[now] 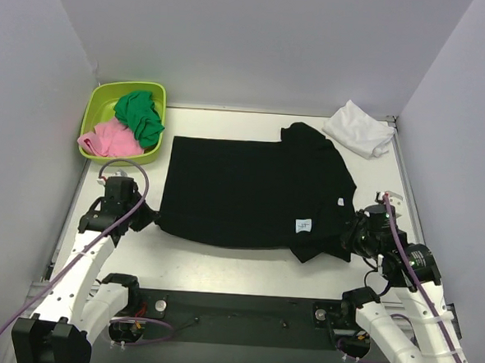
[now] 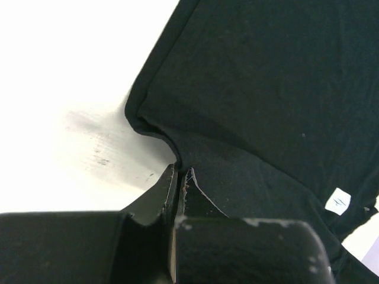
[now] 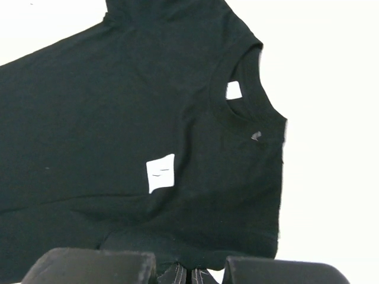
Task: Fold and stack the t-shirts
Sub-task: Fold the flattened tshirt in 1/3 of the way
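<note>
Lying flat, black t-shirt (image 1: 242,190) is pinched by left pincer (image 2: 177,173) and right pincer (image 3: 187,270)

black t-shirt (image 1: 242,194); white t-shirt (image 1: 359,129); lime-green tub (image 1: 89,116); pink cloth (image 1: 109,139); green cloth (image 1: 139,116)

black t-shirt (image 1: 242,190): large, spread flat across middle of table (image 1: 221,267), neck toward right edge, small white neck label (image 1: 341,202) showing; white t-shirt (image 1: 359,129): folded compactly, far right corner
</note>
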Tool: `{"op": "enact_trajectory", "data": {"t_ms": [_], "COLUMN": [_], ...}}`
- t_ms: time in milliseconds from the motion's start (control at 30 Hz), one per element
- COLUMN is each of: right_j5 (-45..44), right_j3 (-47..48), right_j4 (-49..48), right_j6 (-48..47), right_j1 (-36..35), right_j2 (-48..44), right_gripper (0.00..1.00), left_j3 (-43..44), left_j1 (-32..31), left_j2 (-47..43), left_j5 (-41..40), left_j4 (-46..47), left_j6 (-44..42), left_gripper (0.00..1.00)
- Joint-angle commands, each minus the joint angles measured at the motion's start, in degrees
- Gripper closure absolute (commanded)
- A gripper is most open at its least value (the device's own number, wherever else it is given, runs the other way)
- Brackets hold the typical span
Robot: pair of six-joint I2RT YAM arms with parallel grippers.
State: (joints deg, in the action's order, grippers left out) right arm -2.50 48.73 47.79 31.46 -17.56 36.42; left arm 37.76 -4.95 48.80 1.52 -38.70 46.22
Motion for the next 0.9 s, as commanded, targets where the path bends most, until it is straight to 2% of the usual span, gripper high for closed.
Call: {"op": "enact_trajectory", "data": {"t_ms": [0,333,600,667,867], "right_j5": [-4.09,0.13,0.31,0.83,3.98], "right_j3": [-1.36,-2.85,-3.73,-3.47,-1.71], "right_j4": [0.72,-2.26,-3.67,-3.84,-4.90], "right_j6": [1.23,-0.09,0.26,0.27,-0.52], "right_j1": [1.47,11.05,12.90,13.25,13.34], "right_j2": [0.58,4.97,6.11,6.64,8.31], "right_gripper": [1.00,1.00,1.00,1.00,1.00], "left_j3": [-0.58,-2.25,-1.81,-1.55,0.65], "left_j1": [-0.15,2.93,4.60,6.34,6.36], "left_j2": [0.33,3.50,6.22,6.84,9.91], "left_j5": [-3.19,-2.05,-1.52,-0.03,3.05], "left_j4": [-0.32,2.92,4.77,5.30,7.67], "left_j6": [-1.13,-3.32,-4.73,-5.08,-5.00], "left_gripper": [1.00,1.00,1.00,1.00,1.00]}}
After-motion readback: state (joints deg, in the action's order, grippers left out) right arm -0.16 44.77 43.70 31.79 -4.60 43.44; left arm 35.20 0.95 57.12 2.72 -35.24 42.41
